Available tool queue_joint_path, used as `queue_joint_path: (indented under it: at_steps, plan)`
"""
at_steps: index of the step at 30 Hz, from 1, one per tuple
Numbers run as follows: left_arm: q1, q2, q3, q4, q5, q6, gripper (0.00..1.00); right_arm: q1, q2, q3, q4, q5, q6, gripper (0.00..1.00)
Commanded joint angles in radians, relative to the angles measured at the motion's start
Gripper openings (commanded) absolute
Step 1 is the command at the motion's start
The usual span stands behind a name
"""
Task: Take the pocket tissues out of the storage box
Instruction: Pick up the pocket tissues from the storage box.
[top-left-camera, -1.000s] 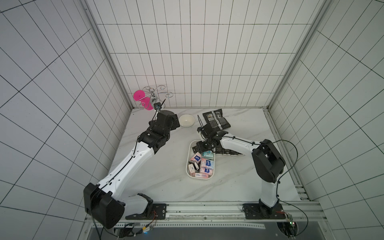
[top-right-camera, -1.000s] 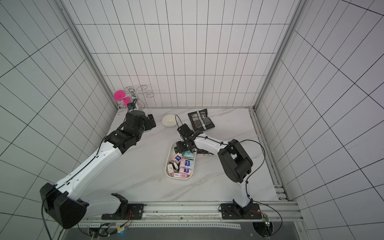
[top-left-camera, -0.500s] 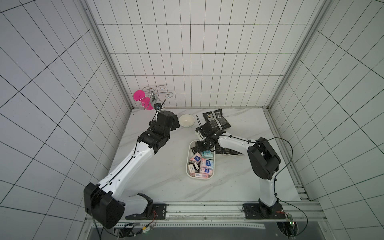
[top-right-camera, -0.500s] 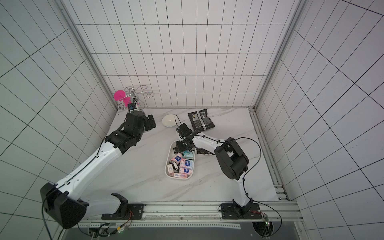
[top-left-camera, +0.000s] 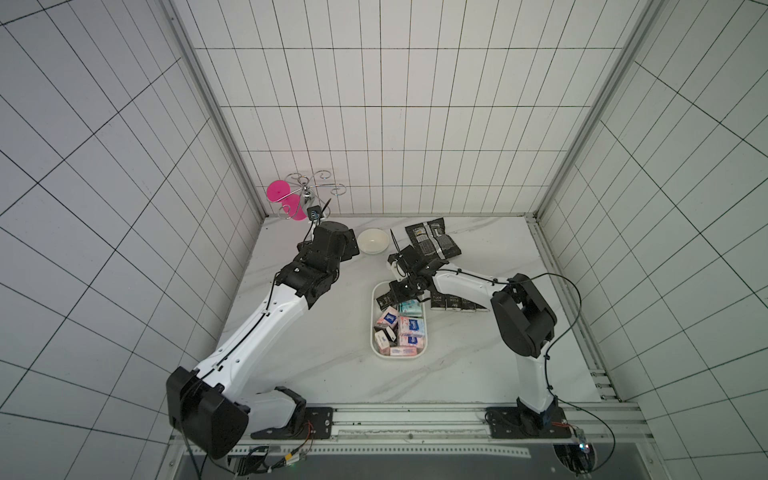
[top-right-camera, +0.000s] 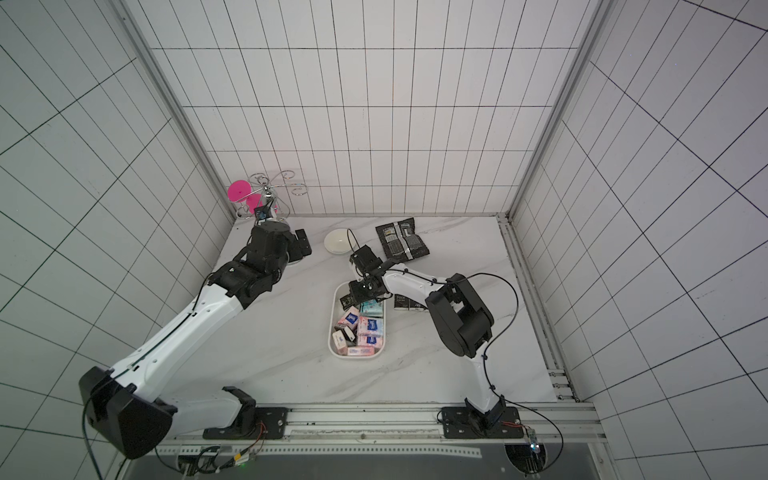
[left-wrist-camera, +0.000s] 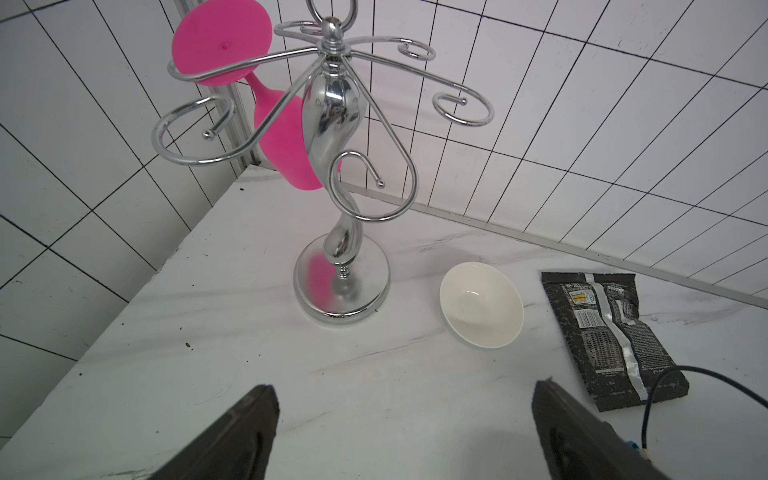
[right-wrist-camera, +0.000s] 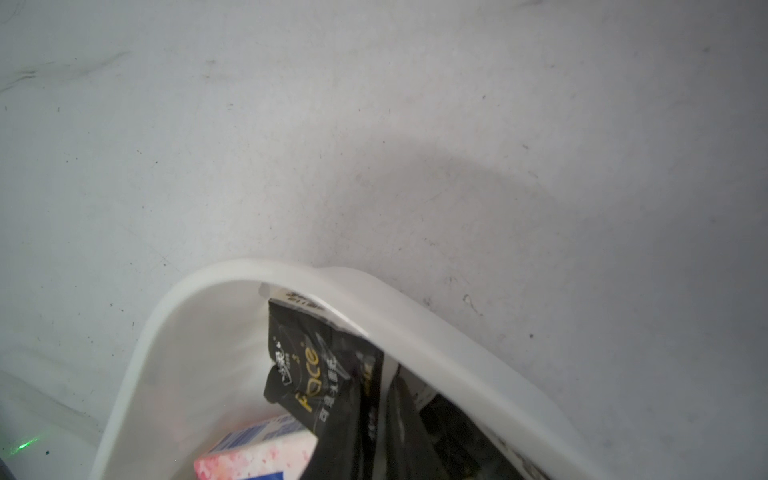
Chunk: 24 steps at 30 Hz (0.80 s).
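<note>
Right claw (top-left-camera: 397, 293) sits low at far end of storage box (top-left-camera: 398, 355); its wrist view shows a black Face pkt (right-wrist-camera: 320, 365) against the rim (top views barely do) and the dark jaws closed on it, so it grips the pkt. Left claw (left-wrist-camera: 403, 390) spread wide, nothing btwn, above counter (left-wrist-camera: 374, 415). Pink pocket tissues (top-left-camera: 409, 330) lie in box

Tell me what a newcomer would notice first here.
The bright pink plastic goblet hanging upside down on the chrome wire stand in the back left corner. Then the shallow white plastic storage box mid-table, crowded with pink-white and black pocket tissues, the right gripper low over its far end.
</note>
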Motion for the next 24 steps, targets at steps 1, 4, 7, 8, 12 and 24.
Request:
queue_joint_path:
  at_steps: [1,4,7,8,12,24]
  plan:
    - [0.004,-0.018,-0.012,-0.002,-0.009,0.004,0.99,0.018,0.004,0.050,-0.001,-0.010,-0.015,0.11]
    - [0.004,-0.018,-0.012,-0.002,-0.011,0.004,0.99,0.021,-0.002,0.057,-0.004,-0.009,-0.019,0.08]
    - [0.004,-0.017,-0.012,0.000,-0.010,0.004,0.99,0.027,-0.016,0.057,-0.004,-0.008,-0.021,0.06]
    - [0.004,-0.016,-0.012,0.002,-0.011,0.003,0.99,0.027,-0.021,0.055,-0.006,-0.007,-0.020,0.06]
    - [0.004,-0.012,-0.010,0.003,-0.011,0.006,0.99,0.029,-0.072,0.039,-0.006,0.021,-0.024,0.06]
    - [0.009,-0.010,-0.013,0.007,-0.010,0.005,0.99,0.020,-0.189,-0.011,-0.006,0.067,-0.029,0.03]
